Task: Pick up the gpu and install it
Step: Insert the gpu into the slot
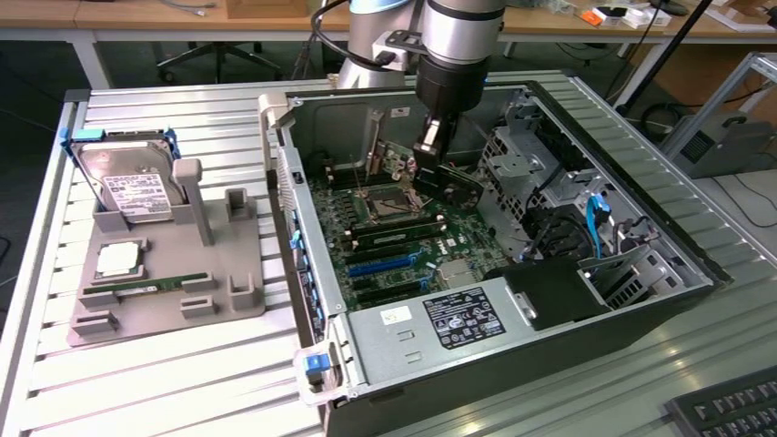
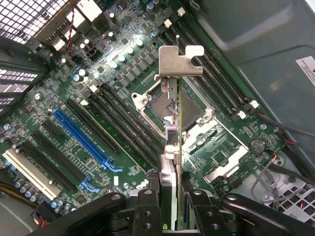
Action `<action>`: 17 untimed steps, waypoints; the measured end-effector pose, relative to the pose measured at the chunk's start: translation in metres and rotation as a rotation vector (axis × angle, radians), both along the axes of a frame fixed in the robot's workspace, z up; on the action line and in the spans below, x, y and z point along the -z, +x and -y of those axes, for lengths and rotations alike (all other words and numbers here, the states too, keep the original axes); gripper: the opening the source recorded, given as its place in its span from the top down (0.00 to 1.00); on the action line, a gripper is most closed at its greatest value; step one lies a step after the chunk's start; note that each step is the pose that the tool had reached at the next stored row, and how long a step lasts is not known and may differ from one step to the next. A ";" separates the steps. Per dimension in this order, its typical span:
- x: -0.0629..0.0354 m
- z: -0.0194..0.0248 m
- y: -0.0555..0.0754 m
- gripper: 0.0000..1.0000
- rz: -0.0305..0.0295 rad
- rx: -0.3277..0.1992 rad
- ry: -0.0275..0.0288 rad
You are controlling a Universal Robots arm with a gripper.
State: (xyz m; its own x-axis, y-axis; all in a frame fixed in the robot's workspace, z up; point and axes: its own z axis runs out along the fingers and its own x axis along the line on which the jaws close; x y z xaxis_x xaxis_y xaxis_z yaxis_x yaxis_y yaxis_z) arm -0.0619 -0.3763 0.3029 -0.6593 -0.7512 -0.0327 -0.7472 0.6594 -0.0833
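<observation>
The tool (image 1: pixel 428 157) hung inside the open computer case (image 1: pixel 631 214), over the motherboard (image 1: pixel 401 232), its fingers (image 2: pixel 147 206) clamped on the gpu (image 2: pixel 178 128). The card was held edge-on, clear of the board, above the CPU socket (image 2: pixel 162 105); its silvery end bracket (image 2: pixel 179 61) was at the top of the wrist view. In the wrist view the blue slot (image 2: pixel 81 135) and the black slots beside it lay apart from the card, none of them touched.

On the desk (image 1: pixel 158 382), at the exterior view's left, a grey holder (image 1: pixel 170 282) stood close beside the case. It carried a hard drive (image 1: pixel 127 191) standing on edge, a square chip (image 1: pixel 118 259) lying flat, and a narrow green RAM stick (image 1: pixel 146 289). The power supply (image 1: pixel 449 323) sat in the case's near corner.
</observation>
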 end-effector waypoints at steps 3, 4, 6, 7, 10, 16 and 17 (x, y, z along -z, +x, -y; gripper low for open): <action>0.0000 0.0000 0.000 0.73 0.0000 -0.010 0.0000; 0.0000 0.0000 0.000 0.73 0.0000 -0.013 0.0000; 0.0000 0.0000 0.000 0.73 0.0000 -0.019 0.0001; 0.0000 0.0000 0.000 0.73 0.0000 -0.023 0.0000; 0.0000 0.0000 0.000 0.73 0.0000 -0.032 0.0000; 0.0000 0.0000 0.000 0.73 0.0000 -0.050 0.0000; 0.0000 0.0000 0.000 0.73 0.0000 -0.054 0.0000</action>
